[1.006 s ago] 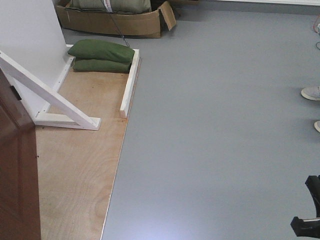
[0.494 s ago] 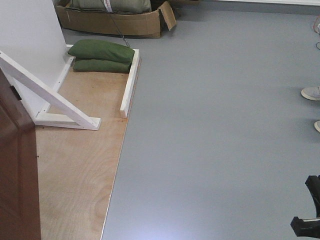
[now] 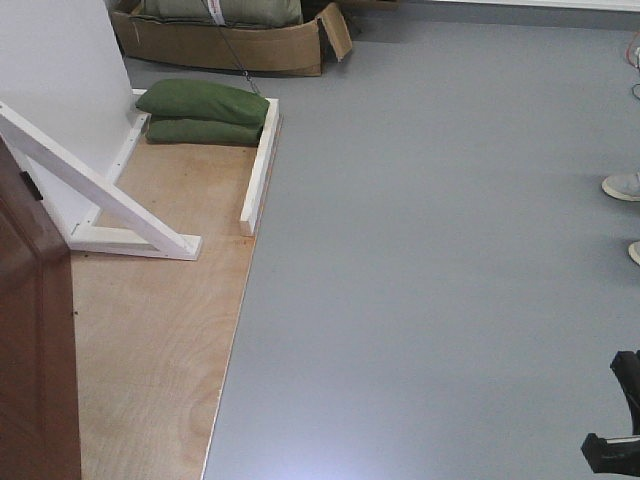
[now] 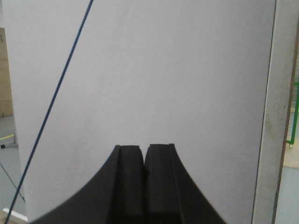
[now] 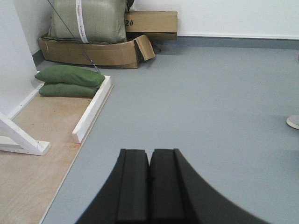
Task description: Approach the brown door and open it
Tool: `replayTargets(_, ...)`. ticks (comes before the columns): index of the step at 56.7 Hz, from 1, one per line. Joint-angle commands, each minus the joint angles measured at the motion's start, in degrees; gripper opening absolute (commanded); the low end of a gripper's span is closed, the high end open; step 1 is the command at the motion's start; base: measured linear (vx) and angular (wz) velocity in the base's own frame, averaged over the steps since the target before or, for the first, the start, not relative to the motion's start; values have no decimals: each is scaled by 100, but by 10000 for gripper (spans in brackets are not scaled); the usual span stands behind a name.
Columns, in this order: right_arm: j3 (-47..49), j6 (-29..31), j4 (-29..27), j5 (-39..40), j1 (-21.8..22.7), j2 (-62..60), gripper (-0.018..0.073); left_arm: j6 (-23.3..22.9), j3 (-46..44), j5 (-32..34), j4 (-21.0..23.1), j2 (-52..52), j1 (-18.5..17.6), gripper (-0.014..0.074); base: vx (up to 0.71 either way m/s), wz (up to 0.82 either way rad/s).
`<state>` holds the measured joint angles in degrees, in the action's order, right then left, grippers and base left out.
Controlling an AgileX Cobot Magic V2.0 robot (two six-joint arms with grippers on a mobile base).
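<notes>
Grey floor (image 3: 430, 250) fills most of what lies ahead of me, open and flat, which suits a rolling base. To my left lies a plywood surface (image 3: 150, 340) that carries the mock doorway. A white panel (image 3: 55, 80) rises from it, and my left wrist camera faces that panel square on, so that arm is aimed at the wall and not at the goal.

The brown door (image 3: 35, 380) shows only as a dark reddish slab at the far left edge of the front view, standing on the plywood. Its handle is out of sight, and I cannot tell whether it is ajar. I judge the approach finished: my base is standing still.

A white brace (image 3: 100, 195) slants from panel to plywood, evidently propping the wall. Behind sits a cardboard box (image 3: 230, 45). Green sandbags (image 3: 200, 105) lie stacked at the rear corner of the frame, likely as ballast against a pull on the door. A shoe (image 3: 622, 185) at the right edge marks a bystander, well apart.

My left pincer (image 4: 144, 158) and right pincer (image 5: 149, 161) are both pressed together and carry nothing.
</notes>
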<state>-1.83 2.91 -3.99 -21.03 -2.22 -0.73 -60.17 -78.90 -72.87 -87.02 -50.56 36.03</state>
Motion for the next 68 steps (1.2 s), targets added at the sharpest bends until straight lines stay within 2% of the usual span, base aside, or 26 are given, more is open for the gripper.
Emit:
replayTargets(1, -25, 37, 20, 441, -1, -32, 0, -226, -97, 99, 72, -267, 190, 33, 0, 0)
replayTargets(12, -25, 37, 20, 441, -1, -32, 0, -767, -97, 238, 652, -693, 306, 34, 0, 0)
replayTargets(16, -25, 37, 20, 441, -1, -32, 0, -894, -97, 520, 863, -772, 306, 34, 0, 0)
replayTargets(20, -25, 37, 20, 441, -1, -32, 0, -901, -97, 1097, 1135, -806, 306, 34, 0, 0)
replayTargets(28, -25, 37, 20, 441, -1, -32, 0, -664, -97, 2054, 1565, -791, 306, 34, 0, 0)
replayTargets(44, -25, 37, 20, 441, -1, -32, 0, 264, -97, 3444, 2330, -791, 290, 34, 0, 0)
replayTargets(58, -25, 37, 20, 441, -1, -32, 0, 408, -97, 4576, 3266, -791, 290, 34, 0, 0)
replayTargets(68, -25, 37, 20, 441, -1, -32, 0, 408, -97, 5277, 4096, -803, 290, 34, 0, 0)
